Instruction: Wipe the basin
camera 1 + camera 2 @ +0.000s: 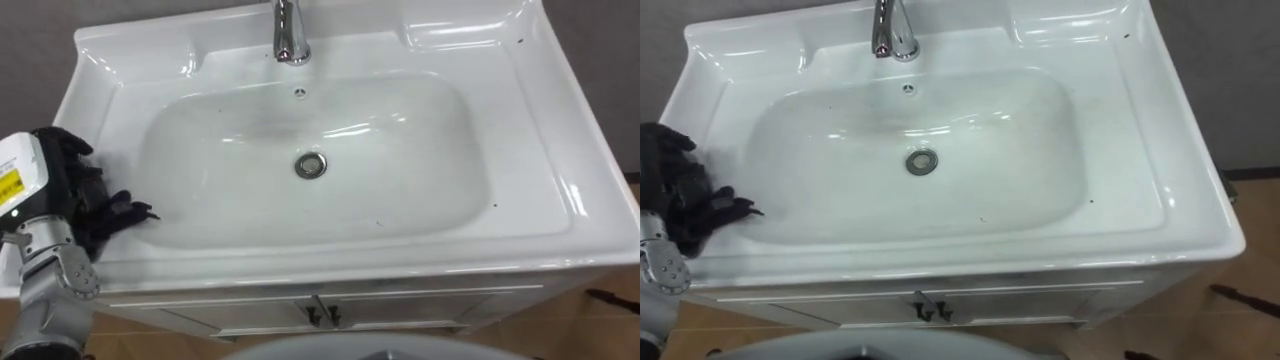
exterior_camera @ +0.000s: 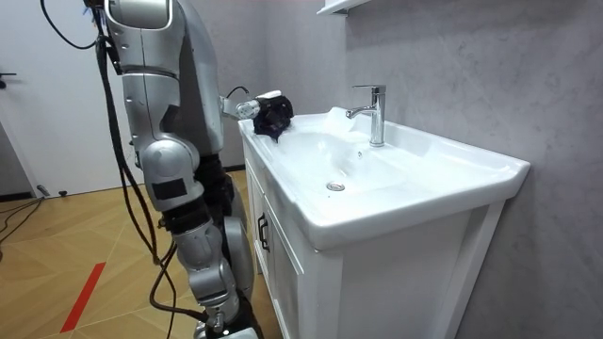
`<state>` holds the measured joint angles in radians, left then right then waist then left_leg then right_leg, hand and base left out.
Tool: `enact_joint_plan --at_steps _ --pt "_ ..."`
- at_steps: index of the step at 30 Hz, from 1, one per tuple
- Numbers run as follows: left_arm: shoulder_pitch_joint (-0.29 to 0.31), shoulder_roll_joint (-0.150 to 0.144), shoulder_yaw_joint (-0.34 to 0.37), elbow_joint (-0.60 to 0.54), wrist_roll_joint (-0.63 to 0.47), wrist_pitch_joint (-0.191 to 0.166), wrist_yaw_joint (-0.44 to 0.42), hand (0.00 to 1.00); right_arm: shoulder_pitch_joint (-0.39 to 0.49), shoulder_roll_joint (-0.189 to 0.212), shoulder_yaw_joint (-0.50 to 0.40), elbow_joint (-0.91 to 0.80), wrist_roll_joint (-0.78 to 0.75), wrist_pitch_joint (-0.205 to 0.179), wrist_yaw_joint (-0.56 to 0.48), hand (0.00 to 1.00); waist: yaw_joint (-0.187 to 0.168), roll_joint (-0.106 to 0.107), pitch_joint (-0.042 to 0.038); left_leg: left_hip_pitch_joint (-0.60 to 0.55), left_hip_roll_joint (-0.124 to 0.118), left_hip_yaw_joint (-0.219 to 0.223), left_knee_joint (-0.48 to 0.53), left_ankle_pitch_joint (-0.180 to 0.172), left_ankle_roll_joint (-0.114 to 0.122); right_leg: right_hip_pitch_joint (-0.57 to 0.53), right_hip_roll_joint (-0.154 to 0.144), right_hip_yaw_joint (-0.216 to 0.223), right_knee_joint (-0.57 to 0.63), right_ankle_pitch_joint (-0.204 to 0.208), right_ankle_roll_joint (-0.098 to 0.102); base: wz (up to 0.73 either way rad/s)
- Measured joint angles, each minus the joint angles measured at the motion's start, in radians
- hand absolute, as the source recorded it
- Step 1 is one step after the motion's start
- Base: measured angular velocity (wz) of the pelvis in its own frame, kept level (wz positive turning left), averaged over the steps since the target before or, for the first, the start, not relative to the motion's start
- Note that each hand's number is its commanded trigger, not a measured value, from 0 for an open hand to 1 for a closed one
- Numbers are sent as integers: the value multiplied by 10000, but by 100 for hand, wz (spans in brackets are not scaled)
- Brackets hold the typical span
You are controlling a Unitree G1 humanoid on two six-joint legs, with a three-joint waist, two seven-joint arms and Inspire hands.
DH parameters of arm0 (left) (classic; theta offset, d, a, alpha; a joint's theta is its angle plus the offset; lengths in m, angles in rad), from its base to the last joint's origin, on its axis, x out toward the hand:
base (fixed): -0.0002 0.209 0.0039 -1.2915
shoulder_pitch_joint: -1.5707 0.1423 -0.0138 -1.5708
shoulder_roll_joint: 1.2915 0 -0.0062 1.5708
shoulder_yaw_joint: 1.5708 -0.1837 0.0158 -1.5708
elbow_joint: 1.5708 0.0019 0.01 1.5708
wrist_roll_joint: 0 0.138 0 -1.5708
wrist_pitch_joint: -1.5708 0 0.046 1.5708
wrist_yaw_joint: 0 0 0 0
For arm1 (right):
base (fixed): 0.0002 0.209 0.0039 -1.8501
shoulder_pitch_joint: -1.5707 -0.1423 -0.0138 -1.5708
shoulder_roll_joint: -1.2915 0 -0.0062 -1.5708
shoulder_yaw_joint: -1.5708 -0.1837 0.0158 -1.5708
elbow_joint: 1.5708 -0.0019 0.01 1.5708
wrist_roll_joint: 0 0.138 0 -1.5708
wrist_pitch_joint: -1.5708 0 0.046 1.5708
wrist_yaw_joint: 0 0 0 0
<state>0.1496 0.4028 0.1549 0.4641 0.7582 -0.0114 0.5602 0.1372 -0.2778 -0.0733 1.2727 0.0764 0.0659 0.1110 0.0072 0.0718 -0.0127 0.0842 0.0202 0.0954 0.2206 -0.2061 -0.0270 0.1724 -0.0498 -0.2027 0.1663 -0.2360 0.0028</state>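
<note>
Centre of the frame: a wide, glossy white ceramic basin [image 1: 560,190] set on a white cabinet [image 1: 420,300], with a chrome tap [image 1: 290,35] at top centre and a round metal drain [image 1: 311,165] in the middle of the bowl. At the left edge of the frame: the robot's black-fingered left hand [image 1: 85,195], lying on the basin's left rim with fingertips pointing toward the slope of the bowl. Cannot tell whether clenched, slack or closed on a dark cloth; just one dark mass, in the room view as well. Standing close against the cabinet front, per the room view.

Judged as the very start of the wipe, with the hand at the rim and the bowl yet to be crossed. To do it well: press flat and lightly, then sweep from the left rim down the slope toward the drain. Work in overlapping passes from the tap side at the top to the near edge at the bottom. Steer round the tap base rather than knocking it. Mind the few small dark specks [image 1: 378,223] at the lower right of the bowl; worth a firmer pass there. Keep contact on the curved wall; easy to slip there.
</note>
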Motion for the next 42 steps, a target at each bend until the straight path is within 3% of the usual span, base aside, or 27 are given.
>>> enact_joint_plan --at_steps 21,26,28,35,42 --pt "-287 -49 64 -429 -216 16 220 0 -81 33 44 23 -9 -123 -367 0 -111 221 87 -200 -22 -160 36 1 2 -112 -17 -232 12 0 2 2" --pt "-323 -94 64 -823 -221 -155 221 0 -199 90 101 81 -8 -259 -432 0 -111 219 118 -226 -30 -159 32 0 1 -128 -19 -226 -18 0 2 0" --pt "-352 -94 69 -1127 -293 -169 222 0 -185 94 101 42 72 -258 -427 0 -56 270 93 -233 -30 -155 34 0 1 -151 -16 -210 -17 0 2 0" --pt "-683 -112 401 -2122 -3299 -572 468 0 -169 184 83 -331 441 -384 -405 0 -125 187 126 -227 -40 -233 15 1 1 -127 -23 -314 6 -1 2 2" --pt "-682 -119 939 -3285 -5256 -806 485 0 -85 320 88 -212 1155 -568 -419 0 -143 133 94 -217 -107 -424 34 3 4 55 -42 -497 -147 0 24 9"
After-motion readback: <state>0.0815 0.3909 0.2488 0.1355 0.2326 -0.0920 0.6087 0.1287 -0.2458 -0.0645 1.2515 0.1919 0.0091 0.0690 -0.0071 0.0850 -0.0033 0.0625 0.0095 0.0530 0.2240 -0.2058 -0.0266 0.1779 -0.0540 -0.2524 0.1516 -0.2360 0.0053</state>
